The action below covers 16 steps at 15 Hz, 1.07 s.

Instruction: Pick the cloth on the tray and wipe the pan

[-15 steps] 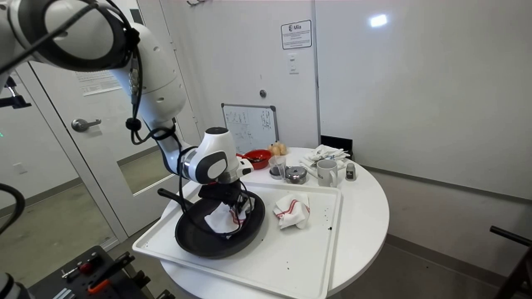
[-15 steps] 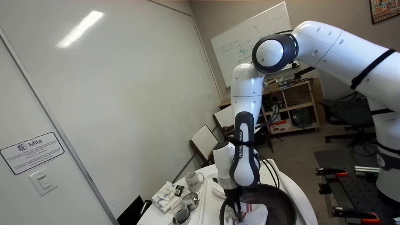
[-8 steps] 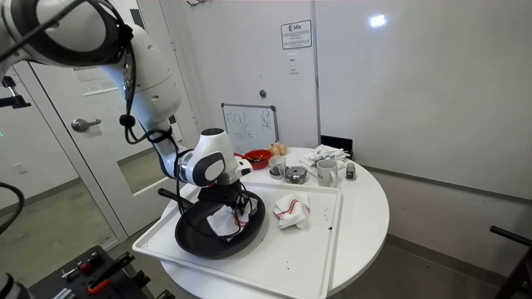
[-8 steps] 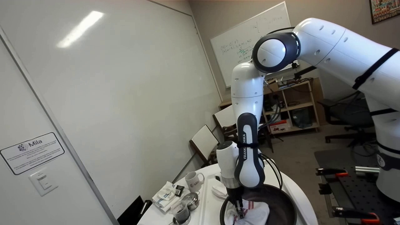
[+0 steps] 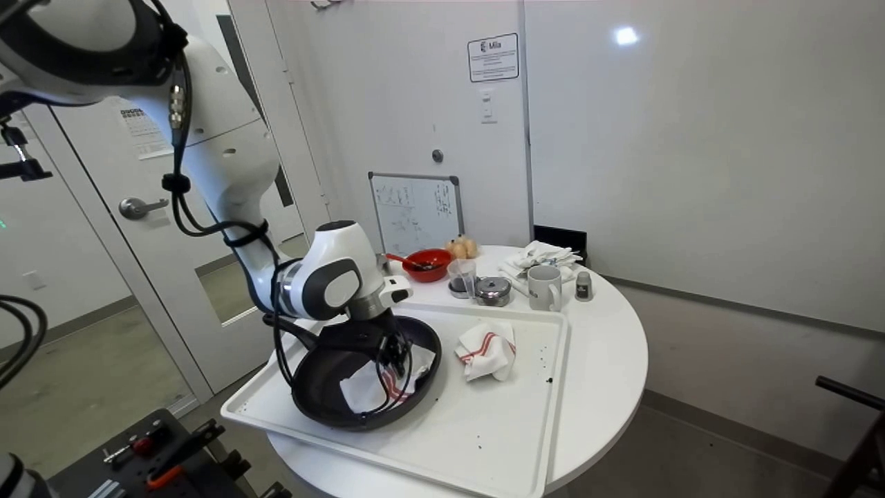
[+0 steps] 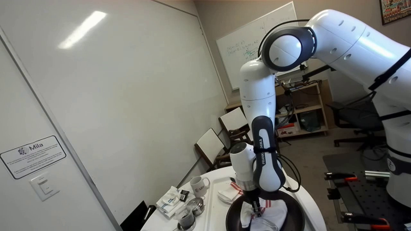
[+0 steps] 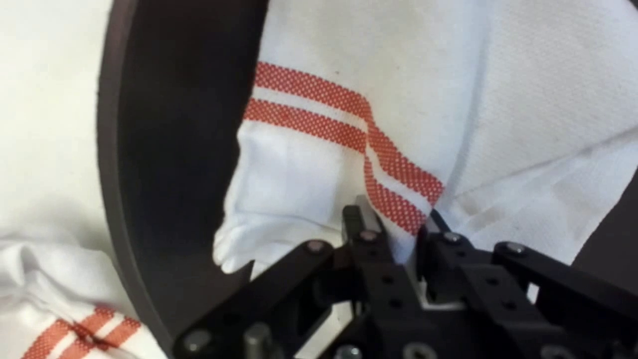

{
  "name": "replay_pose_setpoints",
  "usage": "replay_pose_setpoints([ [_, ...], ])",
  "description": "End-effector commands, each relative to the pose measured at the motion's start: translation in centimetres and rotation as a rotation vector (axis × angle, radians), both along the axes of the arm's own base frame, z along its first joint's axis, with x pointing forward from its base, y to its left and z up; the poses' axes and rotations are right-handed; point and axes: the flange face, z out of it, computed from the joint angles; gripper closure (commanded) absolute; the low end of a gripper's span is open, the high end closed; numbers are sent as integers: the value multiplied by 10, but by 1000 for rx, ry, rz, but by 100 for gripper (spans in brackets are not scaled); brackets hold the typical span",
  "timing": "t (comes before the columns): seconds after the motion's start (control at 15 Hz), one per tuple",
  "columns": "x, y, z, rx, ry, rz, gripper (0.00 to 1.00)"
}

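One red-striped cloth (image 6: pixel 272 218) is pinched in the narrowed jaws of the gripper (image 6: pixel 257 214), inside the frying pan (image 6: pixel 296 211). It is found shifted rightward in an exterior view, pan unmoved: wiping judged under way. Spare cloth (image 6: pixel 228 195) seen left, on tray (image 6: pixel 215 215).

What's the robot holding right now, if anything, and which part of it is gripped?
The white cloth in the pan: in the wrist view, the end effector is closed on a raised fold of it, at the red stripes.
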Motion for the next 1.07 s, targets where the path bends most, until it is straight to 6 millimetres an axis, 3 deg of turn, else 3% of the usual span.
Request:
replay_pose_setpoints([
  [0.0,-33,12,-5,-14,61,38,90],
  [0.6,-55,92,1,97,104,361,90],
  [1.0,-46,114,-1,107,117,448,90],
])
